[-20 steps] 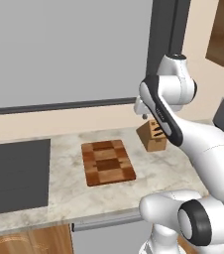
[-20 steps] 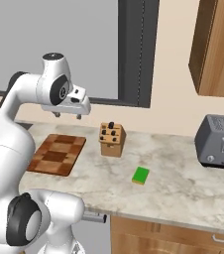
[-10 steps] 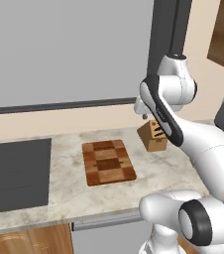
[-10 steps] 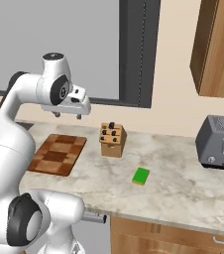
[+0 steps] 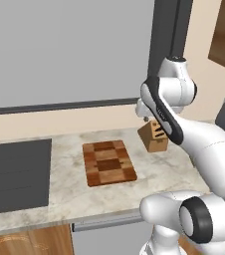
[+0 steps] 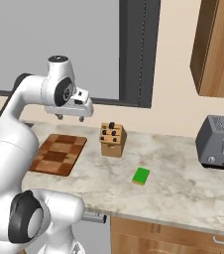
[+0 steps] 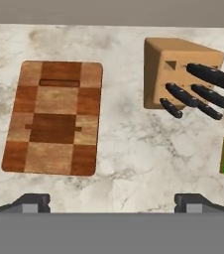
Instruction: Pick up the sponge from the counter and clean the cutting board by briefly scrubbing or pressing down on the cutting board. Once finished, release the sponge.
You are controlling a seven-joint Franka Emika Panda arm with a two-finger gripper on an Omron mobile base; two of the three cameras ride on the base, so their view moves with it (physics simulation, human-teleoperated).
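Nothing on the counter has moved: the tool [image 6: 70, 118] hangs open and empty, sponge [image 6: 141, 176] well apart.

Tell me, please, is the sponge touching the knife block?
Apart: the right base view shows bare counter between the sponge and the knife block.

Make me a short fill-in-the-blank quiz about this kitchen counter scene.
1. The small green sponge lies on the marbled stone ____.
2. The tan knife block stands between the checkered wooden cutting board and the ____.
3. The two-finger gripper hangs above the counter holding ____.

Missing words: counter; sponge; nothing
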